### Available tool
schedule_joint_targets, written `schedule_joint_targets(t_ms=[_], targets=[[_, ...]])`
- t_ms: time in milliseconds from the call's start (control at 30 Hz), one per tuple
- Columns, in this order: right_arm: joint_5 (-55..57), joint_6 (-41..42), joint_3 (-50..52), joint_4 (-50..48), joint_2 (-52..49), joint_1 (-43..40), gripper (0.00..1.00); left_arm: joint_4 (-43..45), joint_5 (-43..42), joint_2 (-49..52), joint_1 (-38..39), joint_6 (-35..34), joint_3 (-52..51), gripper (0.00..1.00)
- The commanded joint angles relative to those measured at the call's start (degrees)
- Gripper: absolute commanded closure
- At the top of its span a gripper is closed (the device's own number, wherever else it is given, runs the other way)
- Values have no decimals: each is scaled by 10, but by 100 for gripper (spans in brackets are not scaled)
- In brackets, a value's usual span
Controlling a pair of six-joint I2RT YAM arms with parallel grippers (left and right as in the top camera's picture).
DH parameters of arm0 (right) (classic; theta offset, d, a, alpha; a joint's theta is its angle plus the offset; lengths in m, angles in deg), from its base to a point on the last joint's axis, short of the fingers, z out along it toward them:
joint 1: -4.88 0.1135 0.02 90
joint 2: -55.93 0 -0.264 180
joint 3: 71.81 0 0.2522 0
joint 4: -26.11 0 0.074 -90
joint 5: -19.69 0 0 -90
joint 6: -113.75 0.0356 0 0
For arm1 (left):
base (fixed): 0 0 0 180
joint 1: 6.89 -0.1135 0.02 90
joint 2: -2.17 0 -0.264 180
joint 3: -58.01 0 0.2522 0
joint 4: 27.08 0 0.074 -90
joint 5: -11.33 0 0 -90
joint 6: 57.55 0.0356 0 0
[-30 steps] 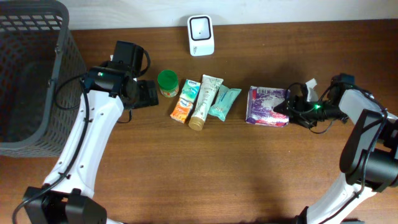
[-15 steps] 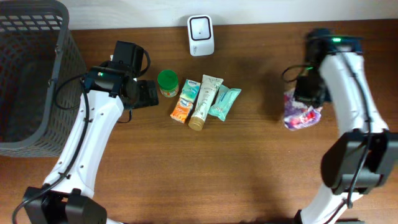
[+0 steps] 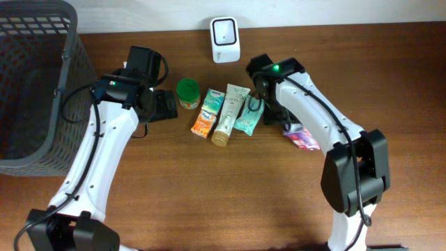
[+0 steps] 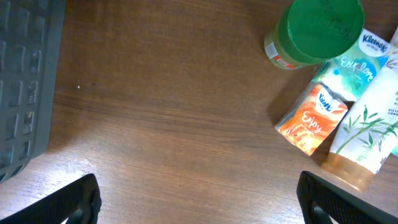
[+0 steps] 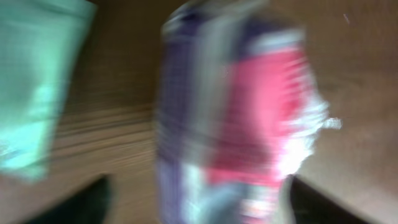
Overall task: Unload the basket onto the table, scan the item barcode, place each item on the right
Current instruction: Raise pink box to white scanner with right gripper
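Note:
The white scanner (image 3: 225, 40) stands at the table's back edge. A purple and pink packet (image 3: 304, 138) lies right of the item row; in the blurred right wrist view this packet (image 5: 242, 124) sits between my right gripper's (image 5: 199, 205) fingers. The jaws are wide, with a gap at the left finger, so the right gripper (image 3: 289, 125) reads as open. My left gripper (image 3: 164, 104) is open over bare wood, left of the green-lidded jar (image 3: 187, 93). Nothing lies between the left gripper's (image 4: 202, 205) fingers.
A row of items lies at centre: jar (image 4: 314, 31), orange packet (image 3: 203, 123), Kleenex pack (image 3: 212, 102), cream tube (image 3: 230, 111), teal packet (image 3: 251, 115). The teal packet (image 5: 37, 93) is close to the left of my right gripper. A dark basket (image 3: 66, 84) fills the left edge.
The right arm swung from the table's right side to the centre, and the purple packet moved left with it. The left arm stayed still.

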Motion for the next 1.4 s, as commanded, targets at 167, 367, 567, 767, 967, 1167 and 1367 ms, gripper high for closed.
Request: schedule_joint_targets(t_ms=[167, 367, 567, 767, 967, 1167, 1367], targets=[[-321, -308, -117, 94, 0, -212, 1, 0, 6, 2, 2, -6, 1, 1], [-533, -395, 62, 13, 0, -332, 0, 0, 6, 2, 2, -6, 1, 1], [-596, -308, 263, -220, 0, -335, 24, 0, 6, 2, 2, -6, 1, 1], [-663, -276, 308, -305, 3, -319, 91, 0, 6, 2, 2, -6, 1, 1], [-709, -258, 100, -240, 16, -309, 96, 0, 6, 2, 2, -6, 1, 1], [-670, -53, 15, -513, 11, -267, 96, 0, 6, 2, 2, -6, 1, 1], [-483, 43, 15, -716, -65, -139, 96, 0, 6, 2, 2, -6, 1, 1]])
